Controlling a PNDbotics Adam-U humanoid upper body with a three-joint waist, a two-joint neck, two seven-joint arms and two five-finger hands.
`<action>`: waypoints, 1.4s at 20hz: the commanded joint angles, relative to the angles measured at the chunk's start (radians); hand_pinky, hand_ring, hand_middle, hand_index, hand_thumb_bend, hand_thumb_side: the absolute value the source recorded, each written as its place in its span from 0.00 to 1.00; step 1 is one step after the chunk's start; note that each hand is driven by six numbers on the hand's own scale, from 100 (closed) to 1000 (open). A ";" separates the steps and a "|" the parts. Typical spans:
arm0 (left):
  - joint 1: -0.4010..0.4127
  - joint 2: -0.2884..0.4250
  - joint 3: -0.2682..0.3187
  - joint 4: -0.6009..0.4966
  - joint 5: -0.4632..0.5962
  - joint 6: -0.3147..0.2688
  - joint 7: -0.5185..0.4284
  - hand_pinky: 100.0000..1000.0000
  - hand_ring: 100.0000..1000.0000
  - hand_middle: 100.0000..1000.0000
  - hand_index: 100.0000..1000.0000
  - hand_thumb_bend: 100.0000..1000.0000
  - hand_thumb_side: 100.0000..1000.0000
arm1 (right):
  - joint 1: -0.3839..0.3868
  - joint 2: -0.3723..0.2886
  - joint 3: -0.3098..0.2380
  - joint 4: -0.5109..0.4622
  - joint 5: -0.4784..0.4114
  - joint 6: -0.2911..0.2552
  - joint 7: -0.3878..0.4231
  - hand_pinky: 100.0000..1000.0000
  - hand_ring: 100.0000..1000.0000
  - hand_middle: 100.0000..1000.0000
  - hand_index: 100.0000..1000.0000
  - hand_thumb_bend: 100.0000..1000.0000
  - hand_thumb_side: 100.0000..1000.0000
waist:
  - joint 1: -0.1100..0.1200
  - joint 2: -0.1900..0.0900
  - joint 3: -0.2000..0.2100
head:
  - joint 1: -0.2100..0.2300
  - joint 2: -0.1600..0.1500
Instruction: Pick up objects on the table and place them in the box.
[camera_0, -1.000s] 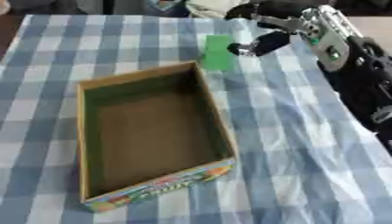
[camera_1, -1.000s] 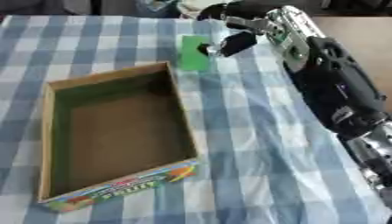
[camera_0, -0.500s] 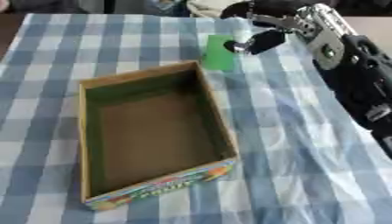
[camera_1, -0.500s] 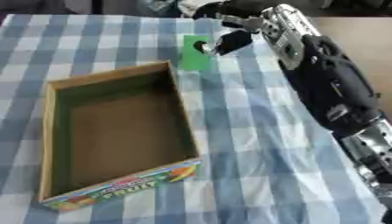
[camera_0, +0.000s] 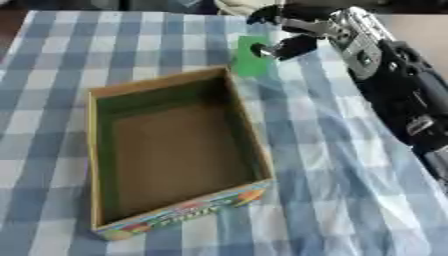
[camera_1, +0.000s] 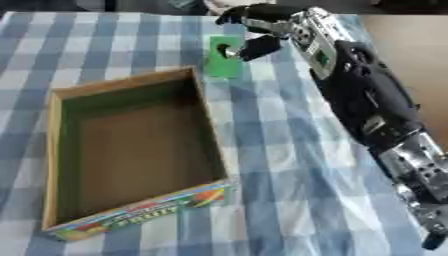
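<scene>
R hand (camera_1: 254, 31) reaches for green card (camera_0: 248, 62) just past far corner of empty box (camera_0: 246, 130) on checked cloth (camera_0: 332, 165).

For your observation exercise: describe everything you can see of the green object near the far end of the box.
The green object is a small, flat-looking, plain bright green rectangle, its material unclear. It sits just beyond the far right corner of the open cardboard box, above the checked tablecloth. The right hand reaches over it, fingers open above its upper right part. Whether it is lifted cannot be told.
</scene>
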 joint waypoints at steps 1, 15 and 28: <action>-0.013 0.009 0.003 -0.019 0.007 -0.002 -0.006 0.80 0.62 0.62 0.81 0.00 0.63 | -0.021 -0.013 -0.010 0.001 0.004 -0.003 0.002 0.85 0.94 0.97 1.00 0.09 0.90 | 0.005 -0.014 -0.001 | -0.002 0.008; -0.011 0.003 0.004 -0.017 0.006 -0.005 -0.018 0.81 0.63 0.62 0.82 0.00 0.64 | -0.017 0.002 -0.013 0.037 0.040 -0.003 -0.003 0.85 0.93 0.97 1.00 0.07 0.93 | 0.013 -0.005 0.001 | 0.002 0.007; -0.009 0.000 0.005 -0.016 0.004 -0.006 -0.022 0.81 0.64 0.63 0.82 0.00 0.64 | -0.011 0.012 -0.015 0.038 0.061 -0.013 -0.059 0.76 0.77 0.82 1.00 0.09 0.58 | 0.016 -0.001 -0.006 | 0.003 0.006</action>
